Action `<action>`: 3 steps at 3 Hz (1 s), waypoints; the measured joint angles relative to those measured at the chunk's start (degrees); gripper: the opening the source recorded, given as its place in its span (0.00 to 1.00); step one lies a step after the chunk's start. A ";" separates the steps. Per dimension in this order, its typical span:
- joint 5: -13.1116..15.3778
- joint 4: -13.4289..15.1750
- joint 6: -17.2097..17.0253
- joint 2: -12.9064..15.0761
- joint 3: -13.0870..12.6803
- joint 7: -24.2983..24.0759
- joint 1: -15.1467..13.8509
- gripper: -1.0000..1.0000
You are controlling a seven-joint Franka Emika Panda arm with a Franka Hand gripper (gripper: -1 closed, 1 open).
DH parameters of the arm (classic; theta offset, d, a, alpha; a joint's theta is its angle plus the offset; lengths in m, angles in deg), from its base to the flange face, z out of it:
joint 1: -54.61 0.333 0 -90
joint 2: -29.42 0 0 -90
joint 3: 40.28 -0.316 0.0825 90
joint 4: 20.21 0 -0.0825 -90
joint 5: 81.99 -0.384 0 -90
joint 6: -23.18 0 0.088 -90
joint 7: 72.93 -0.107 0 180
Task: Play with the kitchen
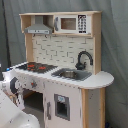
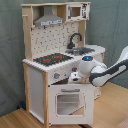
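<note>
Grey curtain behind; wood floor underfoot. Kitchen (image 2: 57, 65) stands upright on the floor, oven door (image 2: 69, 102) open, hob bare. Claw (image 2: 75, 76) sits at the front panel by the knobs; spread cannot be told. Play looks barely begun: knobs, door, faucet remain.

Kitchen (image 2: 55, 65): tall white and pale-wood toy unit, standing upright.
Hob (image 1: 35, 66): black with red rings, on the counter.
Faucet (image 1: 83, 59): black, arched over the sink (image 1: 71, 74).
Hood (image 2: 48, 20): grey, beside the microwave (image 1: 73, 23).
Oven door (image 2: 70, 102): open.
</note>
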 joint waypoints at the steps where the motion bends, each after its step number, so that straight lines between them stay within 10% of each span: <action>1: -4.25 -1.73 0.33 0.11 -3.51 -0.83 -0.05 0.00; 3: -4.73 -3.60 0.32 0.16 -6.45 -11.82 1.19 0.00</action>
